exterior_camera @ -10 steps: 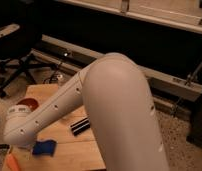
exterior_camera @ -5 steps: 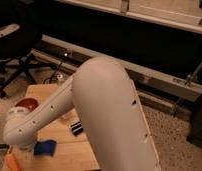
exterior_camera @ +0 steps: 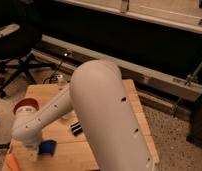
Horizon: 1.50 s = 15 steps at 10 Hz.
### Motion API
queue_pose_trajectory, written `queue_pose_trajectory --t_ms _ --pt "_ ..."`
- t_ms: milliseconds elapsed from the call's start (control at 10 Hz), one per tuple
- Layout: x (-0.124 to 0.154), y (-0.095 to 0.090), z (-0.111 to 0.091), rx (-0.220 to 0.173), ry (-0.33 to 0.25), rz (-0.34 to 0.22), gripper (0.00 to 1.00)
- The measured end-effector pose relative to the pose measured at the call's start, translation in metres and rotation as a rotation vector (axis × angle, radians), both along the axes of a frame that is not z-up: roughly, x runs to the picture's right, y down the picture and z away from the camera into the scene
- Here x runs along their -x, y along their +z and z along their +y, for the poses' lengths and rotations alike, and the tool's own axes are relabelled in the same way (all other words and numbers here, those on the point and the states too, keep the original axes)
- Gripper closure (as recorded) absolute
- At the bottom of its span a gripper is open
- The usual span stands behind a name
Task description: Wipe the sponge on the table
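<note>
The white arm (exterior_camera: 101,115) sweeps across the middle of the view and ends low over the counter (exterior_camera: 44,94). Its gripper (exterior_camera: 32,149) hangs just left of the sponge (exterior_camera: 47,147), jaws spread wide and released, grasping nothing. The sponge lies flat on the counter close beside the jaws; whether it touches them cannot be told. Nearer than the sponge and to its left lies an orange piece (exterior_camera: 11,162). Right of the sponge and farther back is a black striped block (exterior_camera: 76,129), and behind it to the left a red bowl (exterior_camera: 26,105).
</note>
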<state>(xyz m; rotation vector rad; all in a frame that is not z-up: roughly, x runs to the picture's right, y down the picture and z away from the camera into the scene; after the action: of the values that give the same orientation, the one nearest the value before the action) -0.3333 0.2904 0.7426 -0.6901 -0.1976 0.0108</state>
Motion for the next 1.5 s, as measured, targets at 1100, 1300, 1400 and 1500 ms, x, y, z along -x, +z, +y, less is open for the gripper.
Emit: queue_pose_trajectory --t_ms 1100,1300,1400,1500 --pt "-0.013 0.016 0.011 0.007 0.025 -0.001 0.58" --pt "-0.013 0.017 0.010 0.006 0.020 -0.002 0.58" --pt "-0.011 0.017 0.010 0.006 0.015 -0.004 0.58" --pt "-0.009 0.017 0.010 0.007 0.012 -0.007 0.58"
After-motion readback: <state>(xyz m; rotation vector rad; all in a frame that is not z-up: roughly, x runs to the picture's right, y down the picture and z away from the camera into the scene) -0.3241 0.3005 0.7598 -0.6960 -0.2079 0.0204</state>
